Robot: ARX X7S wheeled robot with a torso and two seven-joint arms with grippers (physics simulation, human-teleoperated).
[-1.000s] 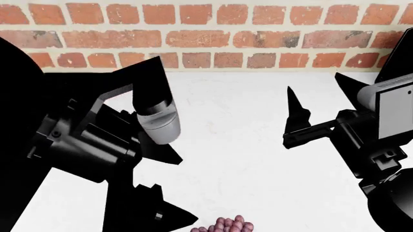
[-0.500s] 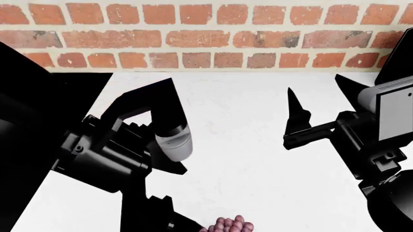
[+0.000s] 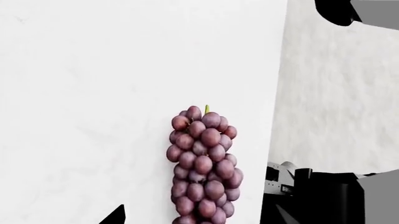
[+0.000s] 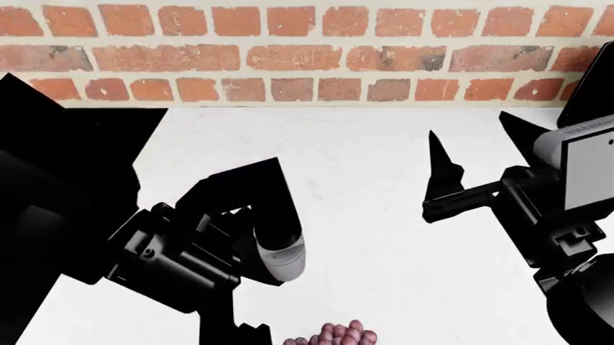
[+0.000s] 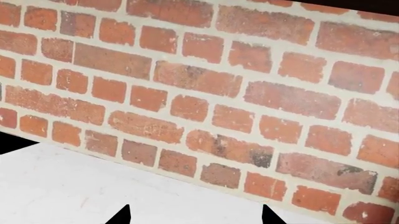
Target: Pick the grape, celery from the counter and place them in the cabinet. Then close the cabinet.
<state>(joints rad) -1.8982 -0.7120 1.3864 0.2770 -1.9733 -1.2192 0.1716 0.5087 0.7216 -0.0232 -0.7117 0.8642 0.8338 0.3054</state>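
The grape (image 3: 203, 168), a dusky purple bunch with a short green stem, lies on the white counter (image 3: 93, 93) close to its front edge. In the head view only its top (image 4: 336, 335) shows, at the bottom edge. My left gripper (image 3: 199, 220) is open, one fingertip on each side of the bunch's near end, not touching it. My left arm (image 4: 201, 251) reaches down over that spot. My right gripper (image 4: 475, 147) is open and empty, held above the counter on the right; it also shows in the right wrist view (image 5: 194, 218), facing the wall. The celery and the cabinet are out of view.
A red brick wall (image 4: 307, 50) runs along the back of the counter (image 4: 374, 215). In the left wrist view the counter's straight front edge (image 3: 279, 93) passes beside the grape, with grey floor (image 3: 343, 93) beyond it.
My left arm has swung down and toward the counter's front, bringing its gripper over the grape. The right arm and the grape have not moved.
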